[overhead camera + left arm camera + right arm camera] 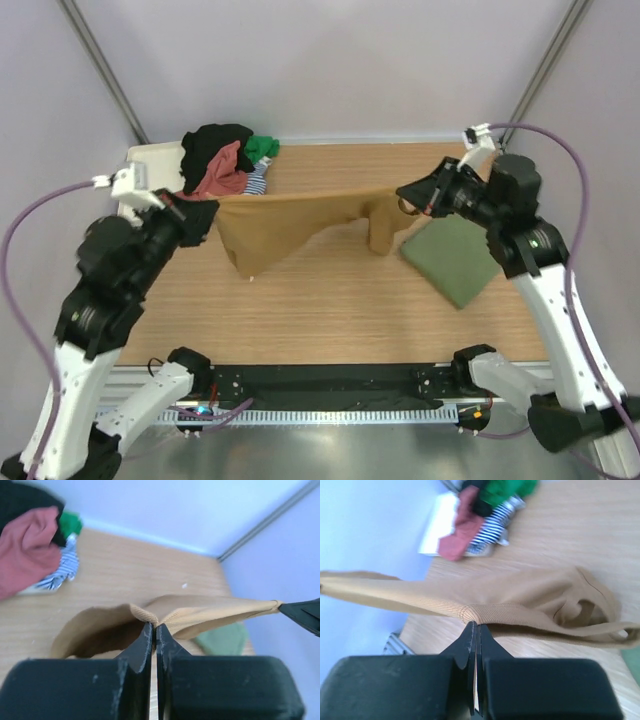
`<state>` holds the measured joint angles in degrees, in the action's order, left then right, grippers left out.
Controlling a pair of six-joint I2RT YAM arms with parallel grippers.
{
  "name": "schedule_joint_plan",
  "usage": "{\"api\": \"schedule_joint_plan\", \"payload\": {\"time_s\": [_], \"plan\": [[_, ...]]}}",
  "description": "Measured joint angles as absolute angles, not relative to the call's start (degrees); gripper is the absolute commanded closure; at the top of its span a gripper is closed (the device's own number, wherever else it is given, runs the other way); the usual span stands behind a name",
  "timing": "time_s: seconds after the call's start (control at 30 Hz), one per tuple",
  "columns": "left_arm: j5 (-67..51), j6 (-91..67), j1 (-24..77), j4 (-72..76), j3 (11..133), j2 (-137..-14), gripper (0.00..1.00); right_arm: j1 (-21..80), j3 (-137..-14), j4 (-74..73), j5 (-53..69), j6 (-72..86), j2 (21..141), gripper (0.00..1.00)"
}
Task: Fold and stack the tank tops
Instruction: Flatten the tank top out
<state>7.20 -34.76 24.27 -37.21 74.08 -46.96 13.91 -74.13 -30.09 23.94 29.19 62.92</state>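
Left tool point(154, 628) and right tool point(475, 626) clench the ribbed mustard tank top point(290, 220); soft cloth drapes between.

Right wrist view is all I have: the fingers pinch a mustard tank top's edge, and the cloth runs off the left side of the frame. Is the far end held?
Observer: Yes. The left gripper is shut on the other end of the mustard tank top. It stretches between both arms, its body hanging down toward the table.
Operator: Anything folded yet?
Observer: One olive green tank top lies folded flat on the table's right side, close to the right gripper.
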Motion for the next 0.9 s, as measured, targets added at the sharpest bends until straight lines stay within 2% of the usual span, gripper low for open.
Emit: {"api": "schedule_joint_plan", "payload": {"time_s": [0.23,0.43,0.63,0.83,0.9], "plan": [[-0.3,-33.6,24.3,-37.2,75.4,-31.4,1.00,14.0,-74.5,-31.5,31.4,28.6,43.1,0.99],[0.3,-34.3,24.3,-39.2,77.9,-30.9,1.00,14.0,-77.6,-34.3,33.6,28.4,40.8,0.99],[6.6,-34.9,24.3,-39.7,76.7,-39.2,1.00,14.0,-76.6,-36.5,29.8,27.1,50.6,0.99],[15.2,-40.1,24.2,-31.5,60.2,-52.5,1.00,14.0,-67.5,-29.4,26.6,28.2,69.0,0.98],[18.2,-41.6,23.9,-29.1,55.7,-60.5,1.00,14.0,-67.3,-27.1,25.8,28.6,77.9,0.90]]}}
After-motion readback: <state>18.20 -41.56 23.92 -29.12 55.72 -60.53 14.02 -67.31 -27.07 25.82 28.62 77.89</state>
